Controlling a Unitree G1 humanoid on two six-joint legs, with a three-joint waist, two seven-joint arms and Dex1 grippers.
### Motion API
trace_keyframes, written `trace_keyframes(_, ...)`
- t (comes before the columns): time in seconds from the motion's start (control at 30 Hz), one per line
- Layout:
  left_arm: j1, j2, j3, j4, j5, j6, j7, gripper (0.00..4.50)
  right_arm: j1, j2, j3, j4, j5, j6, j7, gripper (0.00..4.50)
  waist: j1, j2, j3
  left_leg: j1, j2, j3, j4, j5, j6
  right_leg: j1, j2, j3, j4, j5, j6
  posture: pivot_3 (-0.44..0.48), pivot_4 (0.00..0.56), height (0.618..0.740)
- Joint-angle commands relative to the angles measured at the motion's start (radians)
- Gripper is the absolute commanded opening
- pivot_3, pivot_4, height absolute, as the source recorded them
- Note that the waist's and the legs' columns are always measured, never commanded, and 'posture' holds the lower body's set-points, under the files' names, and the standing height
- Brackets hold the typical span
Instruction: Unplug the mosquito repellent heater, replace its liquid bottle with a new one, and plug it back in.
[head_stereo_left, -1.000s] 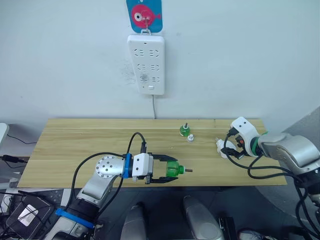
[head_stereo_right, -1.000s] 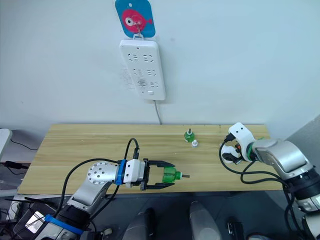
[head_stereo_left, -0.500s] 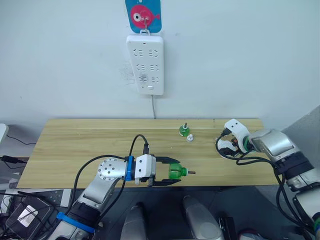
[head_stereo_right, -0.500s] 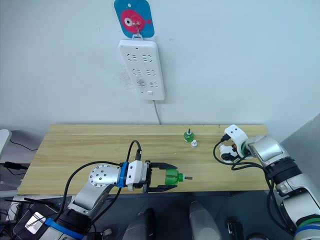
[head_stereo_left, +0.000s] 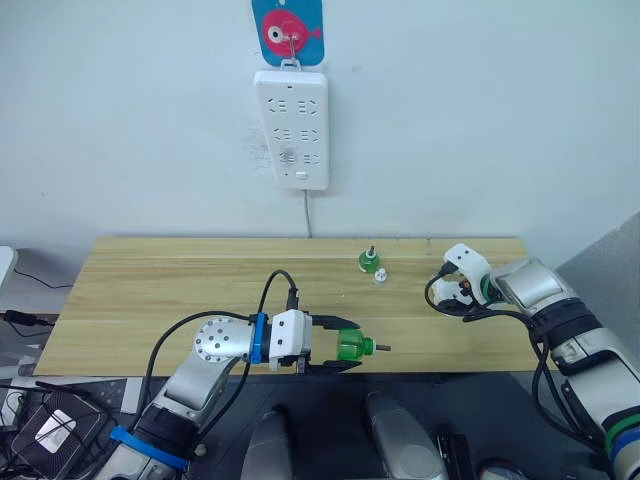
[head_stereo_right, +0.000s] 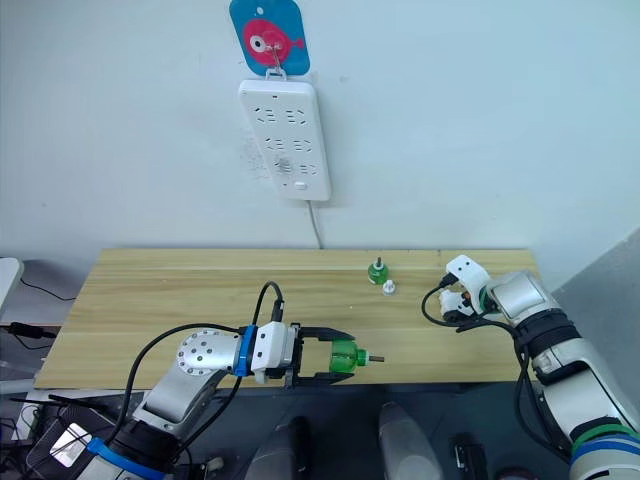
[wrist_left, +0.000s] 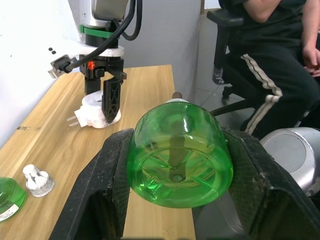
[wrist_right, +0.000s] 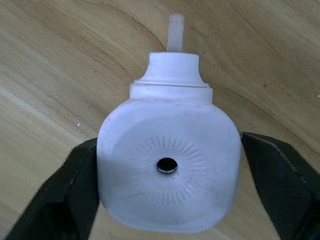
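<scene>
Heater (wrist_right: 167, 172): white, rounded, center hole

Setting: indoor robot test bench in a lab or office room. Evidence: narrow wooden table (head_stereo_left: 150, 290) pushed against a plain white wall (head_stereo_left: 480, 110); white power strip (head_stereo_left: 292, 128) hung on the wall from a hook with a blue fish-print hanger (head_stereo_left: 288, 28), cord dropping behind the table. Loose cables and an electronics box on the floor (head_stereo_left: 50, 425). Left wrist view: seated person in dark tracksuit (wrist_left: 272, 55) on an office chair (wrist_left: 222, 30).
</scene>
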Motion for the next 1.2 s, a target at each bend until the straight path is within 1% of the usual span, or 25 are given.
trace_keyframes(0.03,0.006,-0.002,0.003,-0.031,-0.002,-0.003,-0.001,2.34,-0.003,0.003,-0.035,-0.018,-0.012,-0.008,0.020,2.96,-0.001,0.000,0.000,0.000,0.000,0.000,0.000,0.000,0.000,0.000,0.000,0.000,0.000,0.000,0.000,-0.223,0.224,0.740)
trace_keyframes(0.13,0.003,0.001,0.003,-0.027,-0.008,0.004,-0.010,2.34,0.022,-0.002,-0.056,-0.071,-0.003,0.016,0.029,2.98,-0.001,0.000,0.000,0.000,0.000,0.000,0.001,0.000,0.000,0.000,0.000,0.000,0.000,0.000,0.000,-0.235,0.218,0.740)
trace_keyframes(0.2,-0.004,0.009,0.018,-0.027,-0.038,0.053,-0.018,2.34,0.061,-0.033,-0.096,-0.163,0.018,0.037,0.034,2.98,-0.002,0.000,0.000,0.000,0.000,-0.001,0.001,0.000,0.000,0.000,0.000,-0.001,0.000,0.000,0.000,-0.244,0.211,0.740)
trace_keyframes(0.27,-0.015,0.023,0.041,-0.027,-0.069,0.112,-0.022,2.34,0.117,-0.078,-0.168,-0.299,0.067,0.093,0.052,2.98,0.001,0.001,-0.001,0.000,0.000,-0.002,0.001,0.000,0.000,0.000,0.000,-0.001,0.001,0.000,0.000,-0.246,0.204,0.740)
trace_keyframes(0.33,-0.019,0.043,0.068,-0.043,-0.115,0.210,-0.020,2.34,0.196,-0.118,-0.292,-0.478,0.172,0.184,0.093,2.98,0.002,0.001,-0.001,-0.001,-0.001,-0.003,0.001,0.000,0.000,0.001,0.000,-0.002,0.001,0.000,0.000,-0.247,0.204,0.740)
trace_keyframes(0.43,-0.017,0.063,0.101,-0.072,-0.169,0.320,-0.017,2.34,0.281,-0.130,-0.450,-0.657,0.306,0.316,0.110,2.98,-0.001,0.002,-0.001,-0.001,0.000,-0.005,0.001,0.000,0.000,0.001,0.000,-0.004,0.001,0.000,0.001,-0.251,0.203,0.740)
trace_keyframes(0.5,-0.019,0.076,0.139,-0.107,-0.238,0.439,0.004,2.34,0.356,-0.092,-0.633,-0.803,0.460,0.433,0.136,2.98,-0.002,0.002,-0.001,0.000,0.000,-0.004,0.001,0.000,0.000,0.001,0.001,-0.003,0.001,0.000,0.001,-0.259,0.208,0.740)
trace_keyframes(0.57,-0.031,0.085,0.174,-0.138,-0.316,0.561,0.019,2.34,0.387,-0.016,-0.790,-0.923,0.601,0.569,0.135,2.98,-0.005,0.002,-0.001,0.000,0.001,-0.005,0.002,0.000,0.000,0.002,0.001,-0.004,0.001,0.000,0.001,-0.268,0.210,0.740)
trace_keyframes(0.63,-0.050,0.083,0.200,-0.161,-0.380,0.659,0.038,2.34,0.388,0.065,-0.879,-1.003,0.688,0.669,0.107,2.98,-0.009,0.002,-0.002,0.000,0.001,-0.005,0.003,0.000,0.000,0.002,0.002,-0.004,0.003,0.000,0.001,-0.273,0.211,0.740)
trace_keyframes(0.7,-0.086,0.065,0.231,-0.174,-0.464,0.772,0.076,2.34,0.373,0.185,-0.948,-1.058,0.765,0.745,0.051,2.98,-0.010,0.002,-0.002,0.000,0.001,-0.006,0.006,0.000,0.000,0.003,0.002,-0.004,0.004,0.000,0.001,-0.279,0.213,0.740)
trace_keyframes(0.73,-0.100,0.063,0.240,-0.179,-0.489,0.809,0.084,2.34,0.371,0.227,-0.964,-1.076,0.798,0.760,0.025,2.98,-0.012,0.002,-0.002,0.000,0.001,-0.006,0.007,0.000,0.000,0.003,0.002,-0.004,0.004,0.000,0.000,-0.278,0.213,0.740)
trace_keyframes(0.9,-0.150,0.050,0.271,-0.205,-0.589,0.944,0.110,2.34,0.394,0.349,-0.978,-1.103,0.946,0.764,-0.127,2.98,-0.021,0.002,-0.002,0.000,0.000,-0.004,0.009,0.000,0.000,0.003,0.001,-0.002,0.005,0.000,0.001,-0.277,0.213,0.740)
trace_keyframes(1.07,-0.157,0.059,0.272,-0.228,-0.611,0.985,0.102,2.34,0.398,0.369,-0.974,-1.079,1.063,0.764,-0.240,2.98,-0.025,0.002,-0.002,0.000,0.000,-0.005,0.007,0.000,0.000,0.002,0.002,-0.002,0.006,0.000,0.001,-0.271,0.212,0.740)
trace_keyframes(1.2,-0.149,0.062,0.278,-0.232,-0.612,0.991,0.097,2.34,0.403,0.352,-0.958,-1.061,1.154,0.764,-0.299,2.98,-0.026,0.002,-0.002,0.000,0.001,-0.005,0.006,0.000,0.000,0.002,0.002,-0.003,0.006,0.000,0.001,-0.266,0.212,0.740)
